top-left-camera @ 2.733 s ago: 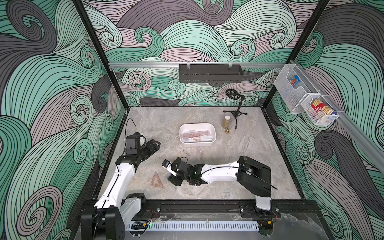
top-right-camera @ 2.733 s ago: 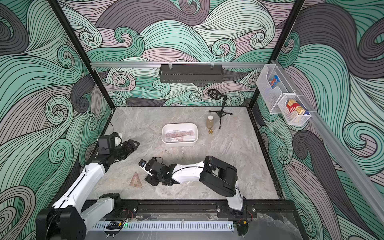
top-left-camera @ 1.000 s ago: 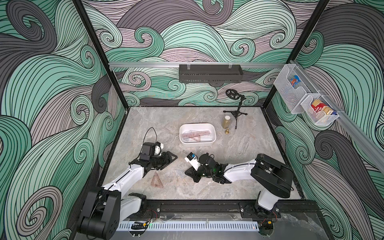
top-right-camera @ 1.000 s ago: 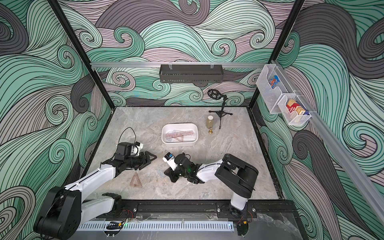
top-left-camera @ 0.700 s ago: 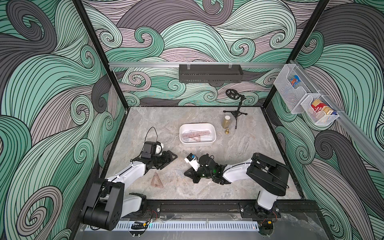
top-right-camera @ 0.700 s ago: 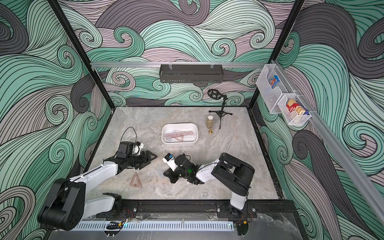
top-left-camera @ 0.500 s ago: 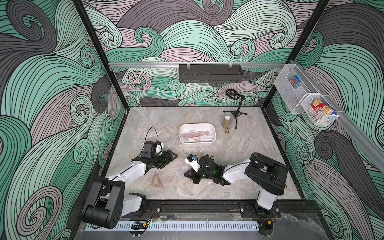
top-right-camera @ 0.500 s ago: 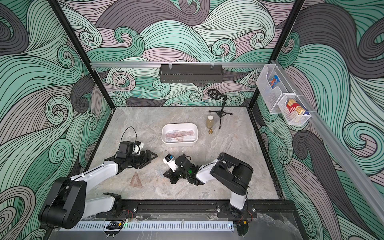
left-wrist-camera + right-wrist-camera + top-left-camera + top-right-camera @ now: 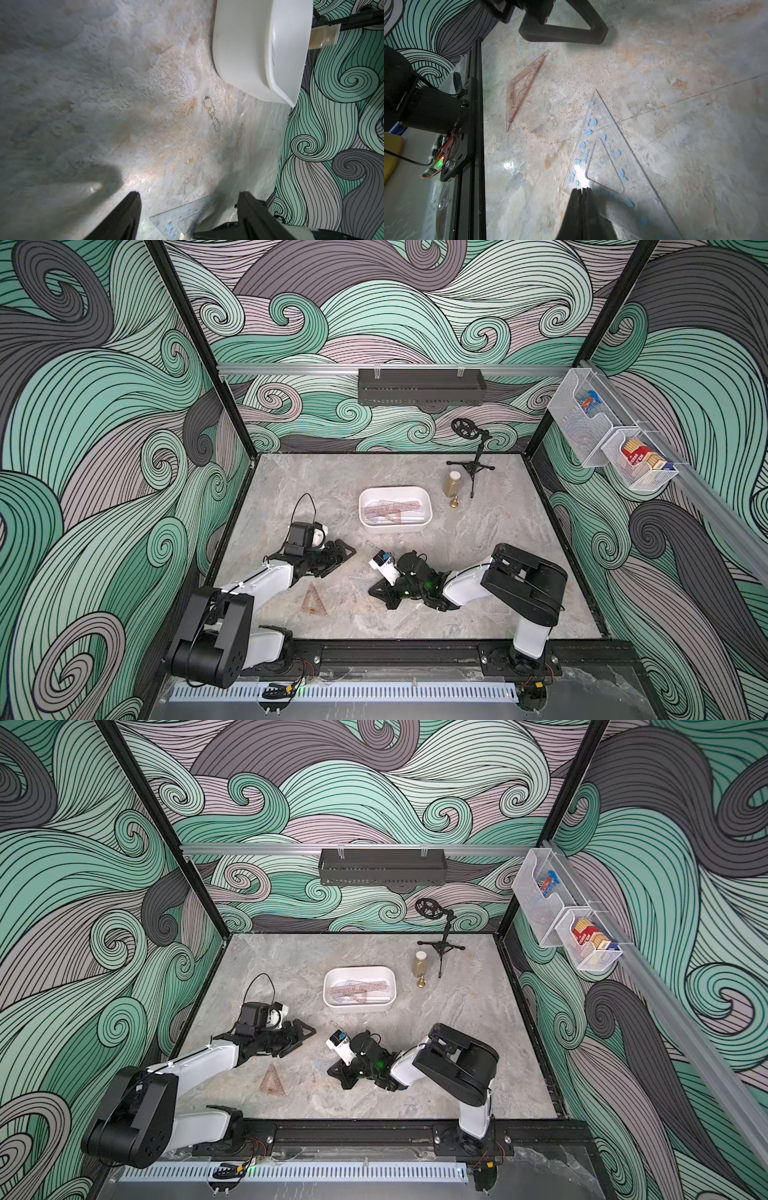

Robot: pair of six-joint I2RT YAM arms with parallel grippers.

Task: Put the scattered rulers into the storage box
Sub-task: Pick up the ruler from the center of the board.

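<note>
While the right gripper, jaws together, touches the clear set square at lower centre, the left gripper, jaws apart, should probably approach low.

Left arm: stretched forward from my base, forearm low, wrist turned toward the middle. Left claw: jaws stand wide apart; in the wrist view both black fingers show with a broad gap between them. Right arm: elbow lifted over the base, forearm folded across toward my left side. Right claw: pointed down and leftward, jaws pressed together, fingertips meeting. The two claws are near each other, not touching.
</note>
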